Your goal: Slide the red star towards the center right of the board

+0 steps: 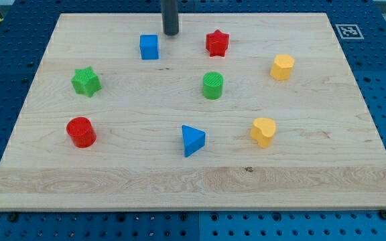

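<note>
Green star (86, 81), red cylinder (81, 132): well left of my tip, lower. Blue cube (149, 47): just left-below. My tip (171, 33): bare rod, grasps nothing, touches no block. Red star (216, 43): near, right. Blue triangle (192, 140), green cylinder (212, 86), two yellow blocks (282, 67) (264, 131): right, lower. I see no containers on board (179, 177).

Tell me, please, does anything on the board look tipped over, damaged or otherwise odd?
Nothing stands out. All eight blocks sit flat and apart on the board. My tip rests between the blue cube and red star, touching neither.
</note>
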{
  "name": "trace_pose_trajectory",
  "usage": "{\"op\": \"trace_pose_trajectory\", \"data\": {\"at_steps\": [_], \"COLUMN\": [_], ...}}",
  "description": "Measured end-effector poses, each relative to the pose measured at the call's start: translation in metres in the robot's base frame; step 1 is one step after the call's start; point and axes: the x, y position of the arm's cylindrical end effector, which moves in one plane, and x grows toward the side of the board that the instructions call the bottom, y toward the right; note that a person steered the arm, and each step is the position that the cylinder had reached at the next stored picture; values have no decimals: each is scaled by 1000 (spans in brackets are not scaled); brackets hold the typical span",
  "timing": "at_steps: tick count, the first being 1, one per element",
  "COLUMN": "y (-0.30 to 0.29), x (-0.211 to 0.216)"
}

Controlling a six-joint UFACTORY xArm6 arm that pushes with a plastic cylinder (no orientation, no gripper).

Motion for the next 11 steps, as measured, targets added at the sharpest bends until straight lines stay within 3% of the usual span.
{"op": "trace_pose_trajectory", "data": {"at_steps": [1, 3, 5, 7, 9, 11], "y": [60, 135, 195, 258, 259, 299], "x": [25, 23, -18, -22, 42, 96]}}
